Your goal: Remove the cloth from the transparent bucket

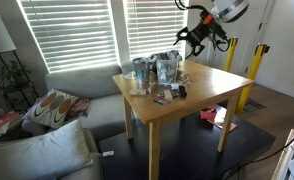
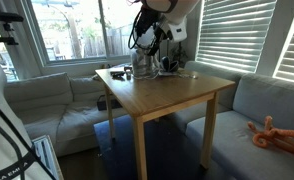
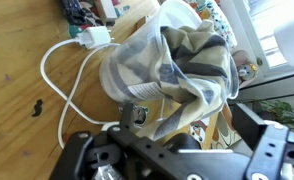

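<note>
On a wooden desk (image 3: 17,110), a white cable (image 3: 92,40) lies at left, just beside a clear bucket (image 3: 122,80) with the grey-and-white striped cloth (image 3: 192,60) bunched inside it, while the dark jaws above stand spread wide, holding nothing.

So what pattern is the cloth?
The cloth is grey-and-white striped; wrist view shows it best.
</note>
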Motion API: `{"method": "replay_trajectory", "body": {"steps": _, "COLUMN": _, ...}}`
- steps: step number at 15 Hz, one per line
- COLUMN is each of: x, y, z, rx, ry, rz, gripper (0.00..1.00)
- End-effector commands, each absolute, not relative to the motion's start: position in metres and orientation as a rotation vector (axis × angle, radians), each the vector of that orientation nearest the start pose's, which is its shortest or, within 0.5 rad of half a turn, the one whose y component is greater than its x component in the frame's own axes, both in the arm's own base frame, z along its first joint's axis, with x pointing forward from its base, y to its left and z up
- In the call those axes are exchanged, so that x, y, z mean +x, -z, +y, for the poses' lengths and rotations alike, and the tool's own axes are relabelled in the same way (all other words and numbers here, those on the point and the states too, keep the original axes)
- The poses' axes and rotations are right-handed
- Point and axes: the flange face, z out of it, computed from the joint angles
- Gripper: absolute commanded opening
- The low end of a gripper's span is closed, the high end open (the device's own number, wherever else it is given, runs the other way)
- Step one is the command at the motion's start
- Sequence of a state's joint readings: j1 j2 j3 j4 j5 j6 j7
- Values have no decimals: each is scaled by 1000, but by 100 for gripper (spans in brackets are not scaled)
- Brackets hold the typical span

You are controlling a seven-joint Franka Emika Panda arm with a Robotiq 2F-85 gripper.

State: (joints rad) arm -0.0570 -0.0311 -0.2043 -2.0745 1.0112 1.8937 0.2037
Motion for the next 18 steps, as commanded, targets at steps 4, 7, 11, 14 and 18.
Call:
{"method": "replay_trajectory", "body": {"steps": 4, "x": 571, "y": -432, "z": -66, "rx": -1701, "ry": -320, "rz": 1172, "gripper": 100}}
{"method": "replay_trajectory", "body": {"steps": 7, "x": 583, "y": -420, "z": -59, "rx": -1629, "ry": -320, "rz": 1245, "gripper": 100}}
{"method": "replay_trajectory", "body": {"steps": 11, "x": 592, "y": -413, "z": -52, "rx": -1640, "ry": -175, "rz": 1304, "gripper": 68}}
{"method": "replay_trajectory", "body": {"steps": 14, "x": 594, "y": -420, "z": -46, "rx": -1670, "ry": -72, "rz": 1298, "gripper": 46}}
{"method": "replay_trajectory", "body": {"steps": 18, "x": 589, "y": -438, "z": -40, "rx": -1708, "ry": -54, "rz": 1214, "gripper": 17}}
